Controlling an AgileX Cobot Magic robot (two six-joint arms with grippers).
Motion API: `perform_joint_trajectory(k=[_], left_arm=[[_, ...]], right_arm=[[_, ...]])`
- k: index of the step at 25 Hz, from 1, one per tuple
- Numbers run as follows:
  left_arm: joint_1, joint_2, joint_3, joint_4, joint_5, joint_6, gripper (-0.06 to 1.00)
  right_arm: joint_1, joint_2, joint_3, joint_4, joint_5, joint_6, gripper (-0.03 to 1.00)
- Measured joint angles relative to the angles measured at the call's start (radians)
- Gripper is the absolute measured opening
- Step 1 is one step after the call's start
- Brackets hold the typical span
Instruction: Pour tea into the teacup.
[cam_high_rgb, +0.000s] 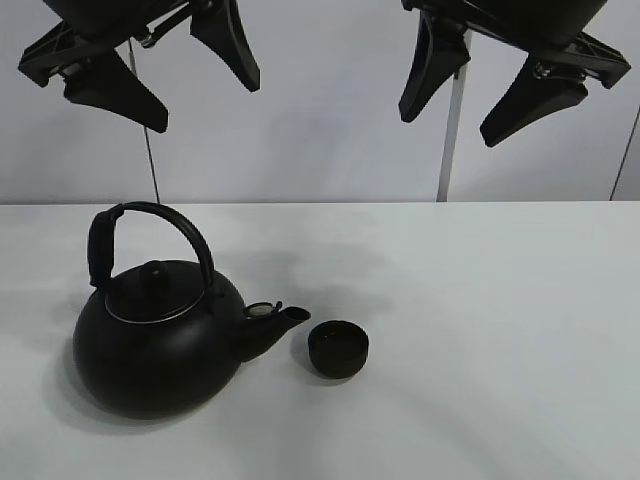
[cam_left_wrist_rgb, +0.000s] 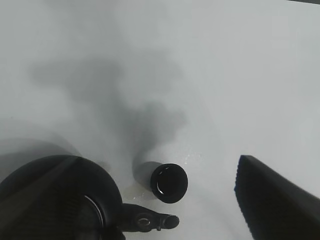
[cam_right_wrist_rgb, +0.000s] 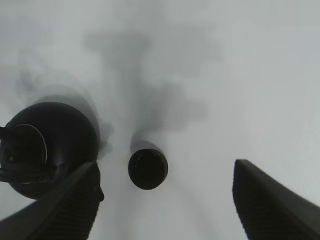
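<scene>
Teacup (cam_high_rgb: 338, 349) is seen upright on the white bench (cam_high_rgb: 500, 330), just beside the spout of the black kettle (cam_high_rgb: 155, 345), not touching. Left tool (cam_high_rgb: 160, 75) and right tool (cam_high_rgb: 485, 85) are held high above, both spread wide and empty.

One kettle (cam_high_rgb: 158, 340), one teacup (cam_high_rgb: 338, 349), two grippers.

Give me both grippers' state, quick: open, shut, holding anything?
Left gripper: open, holding nothing, raised above the kettle.
Right gripper: open, holding nothing, raised above the table, clear of the teacup.
</scene>
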Motion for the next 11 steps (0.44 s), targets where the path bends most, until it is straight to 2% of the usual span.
perform_joint_trajectory(k=[11], left_arm=[[0.0,0.0,0.0,0.0,0.003,0.0,0.59]], right_arm=[[0.0,0.0,0.0,0.0,-0.002,0.0,0.51]])
